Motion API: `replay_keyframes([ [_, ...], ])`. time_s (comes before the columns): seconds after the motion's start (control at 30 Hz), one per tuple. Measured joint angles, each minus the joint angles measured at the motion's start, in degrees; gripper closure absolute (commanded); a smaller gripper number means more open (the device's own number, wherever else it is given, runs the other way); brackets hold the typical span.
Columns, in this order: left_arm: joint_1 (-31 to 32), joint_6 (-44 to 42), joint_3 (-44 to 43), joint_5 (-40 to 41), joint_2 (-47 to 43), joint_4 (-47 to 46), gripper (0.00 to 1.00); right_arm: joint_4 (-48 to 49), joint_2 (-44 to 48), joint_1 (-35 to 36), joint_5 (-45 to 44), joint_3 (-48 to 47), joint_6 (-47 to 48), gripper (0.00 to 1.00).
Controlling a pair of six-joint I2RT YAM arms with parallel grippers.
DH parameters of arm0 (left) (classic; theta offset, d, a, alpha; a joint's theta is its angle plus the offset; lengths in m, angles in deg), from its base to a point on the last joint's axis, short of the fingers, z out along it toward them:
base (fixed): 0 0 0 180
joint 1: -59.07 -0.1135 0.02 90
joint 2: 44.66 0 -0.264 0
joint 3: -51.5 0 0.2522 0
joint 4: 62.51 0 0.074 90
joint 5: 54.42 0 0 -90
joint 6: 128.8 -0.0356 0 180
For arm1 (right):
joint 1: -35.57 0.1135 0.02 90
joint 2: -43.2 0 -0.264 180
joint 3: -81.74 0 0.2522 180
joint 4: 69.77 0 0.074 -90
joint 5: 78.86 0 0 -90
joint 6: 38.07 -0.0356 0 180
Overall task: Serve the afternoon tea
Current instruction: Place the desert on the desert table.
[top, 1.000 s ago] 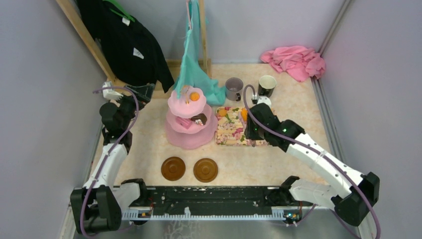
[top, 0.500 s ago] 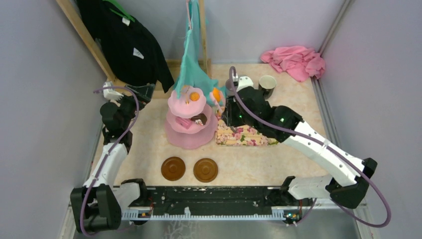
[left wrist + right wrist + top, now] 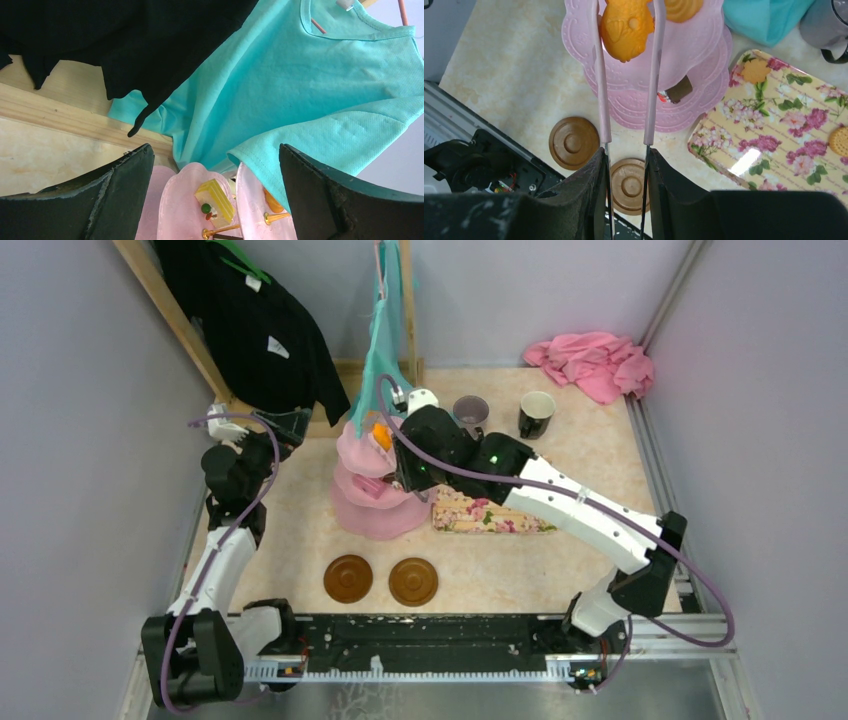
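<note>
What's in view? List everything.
stand: 1, pink, centre
held cake: 1, orange, in tongs
swirl cake: 1, orange, top tier
cake slice: 1, yellow, on stand
block cake: 1, brown, lower tier
tongs: 1, pink, right gripper
tray: 1, floral, beside stand
biscuits: 2, tan, on tray
mugs: 2, grey, black, behind tray
discs: 2, brown, near edge
cloth: 1, pink, far right
shirt: 1, teal, hanging behind stand
garment: 1, black, hanging left
left gripper: 1, black, open
right gripper: 1, black, gripping tongs

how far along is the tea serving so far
Done: a brown cake and a yellow cake sit on the pink stand. In hand: the right end effector grips pink tongs holding an orange cake over the top tier. Left: biscuits on the floral tray; the grey mug and black mug off the brown discs.
</note>
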Motion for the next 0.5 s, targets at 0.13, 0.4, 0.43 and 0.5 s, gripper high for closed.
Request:
replay_keyframes([
  [0.13, 0.00, 0.00, 0.00, -0.02, 0.00, -0.02, 0.01, -0.50, -3.02, 0.57, 0.09, -3.21, 0.26, 1.00],
  [0.4, -0.04, 0.04, 0.00, -0.09, 0.00, -0.04, 0.01, -2.23, -5.75, 2.54, -0.17, -6.19, 0.66, 1.00],
  [0.43, -0.07, 0.07, 0.00, -0.11, 0.02, -0.02, 0.01, -2.25, -5.79, 2.78, -0.22, -6.19, 0.66, 1.00],
  [0.5, -0.07, 0.09, 0.00, -0.24, 0.02, -0.04, 0.01, -2.62, -5.81, 3.30, -0.59, -6.19, 0.63, 1.00],
])
